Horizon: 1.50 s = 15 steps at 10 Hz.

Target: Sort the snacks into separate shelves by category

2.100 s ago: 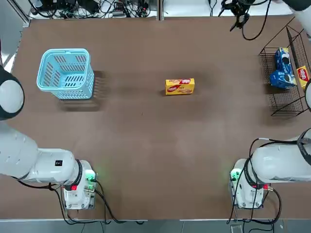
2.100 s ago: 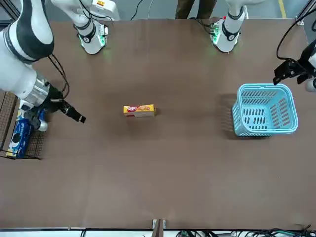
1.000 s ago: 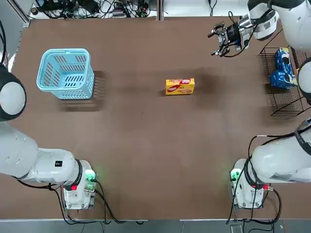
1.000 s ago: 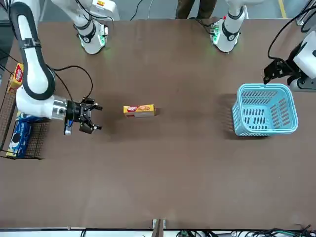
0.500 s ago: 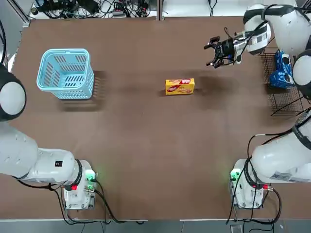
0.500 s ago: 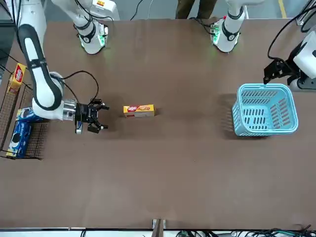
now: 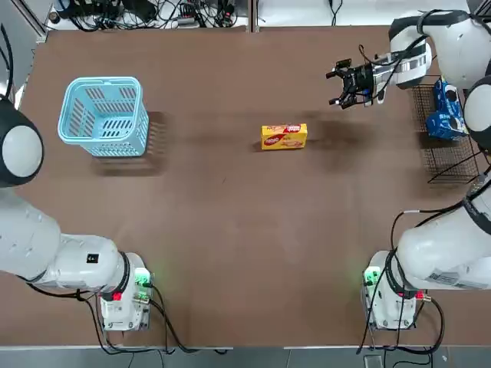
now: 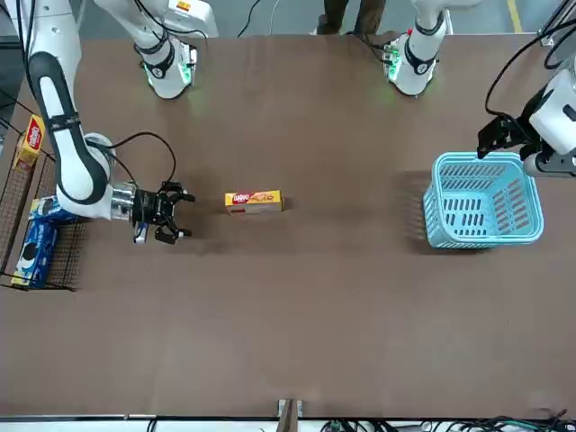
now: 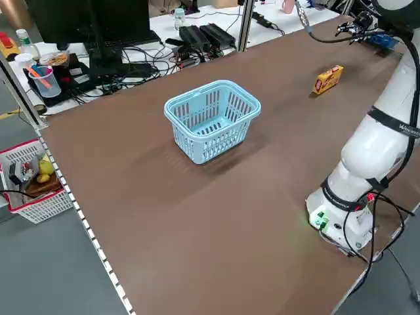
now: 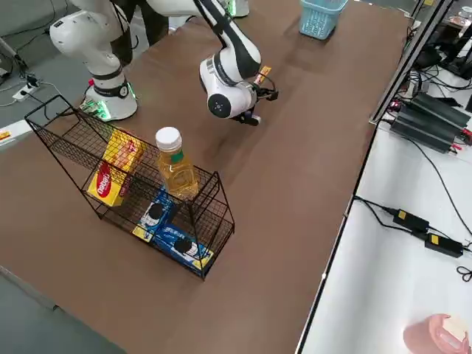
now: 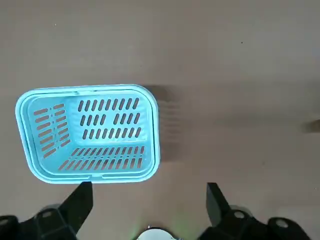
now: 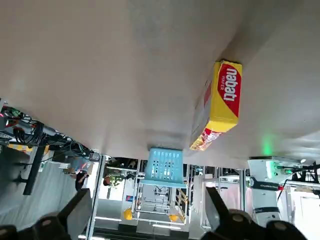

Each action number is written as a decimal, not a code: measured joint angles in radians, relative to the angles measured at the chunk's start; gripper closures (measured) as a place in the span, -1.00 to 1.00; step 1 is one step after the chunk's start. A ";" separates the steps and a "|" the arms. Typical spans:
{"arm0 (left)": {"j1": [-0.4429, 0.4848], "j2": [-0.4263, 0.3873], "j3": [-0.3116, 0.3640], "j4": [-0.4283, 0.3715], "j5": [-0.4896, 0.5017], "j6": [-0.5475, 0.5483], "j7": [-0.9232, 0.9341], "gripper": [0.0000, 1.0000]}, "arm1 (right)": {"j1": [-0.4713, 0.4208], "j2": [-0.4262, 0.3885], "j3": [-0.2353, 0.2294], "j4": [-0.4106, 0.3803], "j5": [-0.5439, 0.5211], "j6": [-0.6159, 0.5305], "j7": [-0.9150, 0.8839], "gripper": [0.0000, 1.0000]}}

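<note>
A yellow snack box (image 7: 284, 136) with a red logo lies flat at mid-table, also in the front view (image 8: 254, 201) and the right wrist view (image 12: 220, 105). My right gripper (image 7: 338, 83) hovers open and empty a little to its right, fingers pointing toward it (image 8: 178, 214). The black wire shelves (image 7: 449, 146) stand at the table's right edge. They hold blue cookie packs (image 10: 173, 236) low down and another yellow box (image 10: 114, 173) in a separate part. My left gripper (image 8: 493, 137) hangs open and empty above the basket (image 11: 148, 200).
A light-blue plastic basket (image 7: 103, 115) stands empty at the far left of the table. A bottle (image 10: 173, 166) of amber liquid with a white cap stands in the wire rack. Cables and power strips lie beyond the table's far edge.
My right gripper has swung out from the rack and come down toward the yellow box, with little motion in the last half second. The box has not moved.
</note>
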 joint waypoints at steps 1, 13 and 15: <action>0.000 0.003 0.000 0.000 0.000 0.000 0.000 -1.00 | 0.000 0.004 0.000 -0.003 0.001 0.002 -0.020 -1.00; 0.000 0.006 0.000 0.000 0.001 0.000 0.000 -1.00 | 0.024 0.171 0.002 -0.050 0.095 0.096 -0.096 -0.95; 0.001 0.007 0.000 0.000 0.001 0.000 0.000 -1.00 | 0.029 0.177 0.002 -0.057 0.117 0.097 -0.100 -0.95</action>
